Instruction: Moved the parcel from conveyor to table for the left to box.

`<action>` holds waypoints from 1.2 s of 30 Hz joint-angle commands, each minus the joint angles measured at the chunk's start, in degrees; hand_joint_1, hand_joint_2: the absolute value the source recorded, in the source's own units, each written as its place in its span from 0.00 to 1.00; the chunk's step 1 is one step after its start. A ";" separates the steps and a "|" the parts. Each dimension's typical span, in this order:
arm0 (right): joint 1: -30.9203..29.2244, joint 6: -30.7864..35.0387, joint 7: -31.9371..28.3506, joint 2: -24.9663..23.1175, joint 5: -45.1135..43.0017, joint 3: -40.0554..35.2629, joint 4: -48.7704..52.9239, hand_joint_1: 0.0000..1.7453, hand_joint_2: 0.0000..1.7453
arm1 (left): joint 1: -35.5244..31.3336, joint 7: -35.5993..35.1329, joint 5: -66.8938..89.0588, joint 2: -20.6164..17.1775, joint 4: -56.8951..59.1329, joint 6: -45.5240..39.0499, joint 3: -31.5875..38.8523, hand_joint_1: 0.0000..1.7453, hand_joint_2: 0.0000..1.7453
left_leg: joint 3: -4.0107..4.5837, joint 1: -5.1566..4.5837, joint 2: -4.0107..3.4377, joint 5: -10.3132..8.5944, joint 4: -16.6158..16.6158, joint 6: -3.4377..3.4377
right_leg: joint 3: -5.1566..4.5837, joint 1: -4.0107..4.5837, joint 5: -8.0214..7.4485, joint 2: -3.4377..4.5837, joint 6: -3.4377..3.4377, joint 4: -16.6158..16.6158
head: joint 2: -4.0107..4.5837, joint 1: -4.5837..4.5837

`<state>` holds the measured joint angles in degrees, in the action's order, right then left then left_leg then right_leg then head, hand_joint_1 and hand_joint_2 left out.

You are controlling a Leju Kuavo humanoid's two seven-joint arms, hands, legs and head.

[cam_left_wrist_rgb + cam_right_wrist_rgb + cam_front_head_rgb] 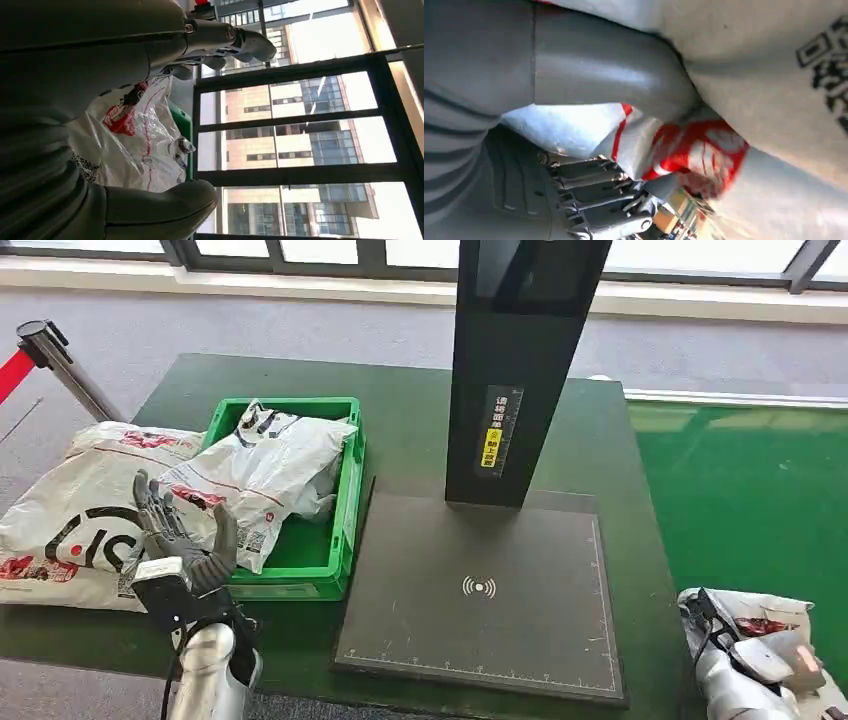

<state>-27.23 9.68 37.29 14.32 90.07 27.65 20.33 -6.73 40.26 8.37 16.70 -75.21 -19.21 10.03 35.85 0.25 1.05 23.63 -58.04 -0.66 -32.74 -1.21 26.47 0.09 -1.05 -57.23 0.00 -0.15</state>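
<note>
Your right hand is down at the near right corner of the dark green table, where it meets the green conveyor belt. It has a white plastic parcel with red print in its grasp. In the right wrist view the thumb and the dark fingers close around the crumpled bag, so you look to be at the pick-up step, parcel gripped and not yet carried across.

Next you'll want to lift it clear of the belt and bring it left onto the black scanner plate that sits mid-table, setting it flat where the other arm can reach.

Your left hand is raised at the near left edge, fingers spread, holding nothing, just beside the green plastic crate.

Count with me, three parcels in sight. One is in your right hand. One white bag lies in the crate and spills over its near rim. One big white bag with black lettering lies on the table's left edge. There is one crate and one scanner with its black upright post.
</note>
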 commanded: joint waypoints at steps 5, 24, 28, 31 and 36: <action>-0.12 4.06 -2.13 -2.19 -0.07 5.51 -1.32 1.00 1.00 | -0.66 -0.26 0.93 1.33 2.73 0.42 2.52 0.00 1.00 | -0.21 0.02 -0.11 0.05 0.10 -0.01 | 0.21 0.05 0.01 0.02 0.09 0.14 | 0.00 0.00; 9.46 30.32 -18.32 -11.92 -0.07 -12.43 50.91 1.00 1.00 | 0.08 -0.26 0.04 0.22 1.61 -2.37 0.02 0.00 1.00 | -0.03 -0.05 -0.26 0.04 0.05 -0.04 | -0.06 -0.01 -0.01 0.23 0.08 -0.06 | 0.00 0.00; 8.82 30.32 -22.58 -15.53 -0.07 -15.37 58.90 1.00 1.00 | -1.46 -0.26 0.14 -0.31 3.46 -3.55 -1.50 0.00 1.00 | -0.01 -0.07 -0.31 0.04 0.04 -0.05 | -0.14 -0.03 -0.01 0.30 0.08 -0.15 | 0.00 0.00; 9.83 30.32 -27.88 -19.88 -0.07 -15.57 65.72 1.00 1.00 | -1.70 -0.26 -0.02 -0.71 3.88 -5.12 -1.88 0.00 1.00 | -0.14 -0.05 -0.50 0.09 0.07 -0.08 | -0.07 0.00 0.02 0.45 0.16 -0.13 | 0.00 0.00; 10.18 30.32 -33.90 -24.03 -0.31 -16.53 69.51 1.00 1.00 | -0.60 -0.26 -0.63 -1.19 2.75 -5.97 -2.17 0.00 1.00 | -0.23 0.00 -0.54 0.10 0.15 -0.11 | -0.03 0.03 0.05 0.45 0.24 -0.07 | 0.00 0.00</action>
<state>-18.06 40.28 9.06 -0.58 90.49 15.94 75.45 -6.96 40.26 8.72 16.59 -74.60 -23.74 9.16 35.86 0.28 1.07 23.60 -58.00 -0.72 -32.76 -1.18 26.49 0.10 -0.99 -57.32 0.00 -0.15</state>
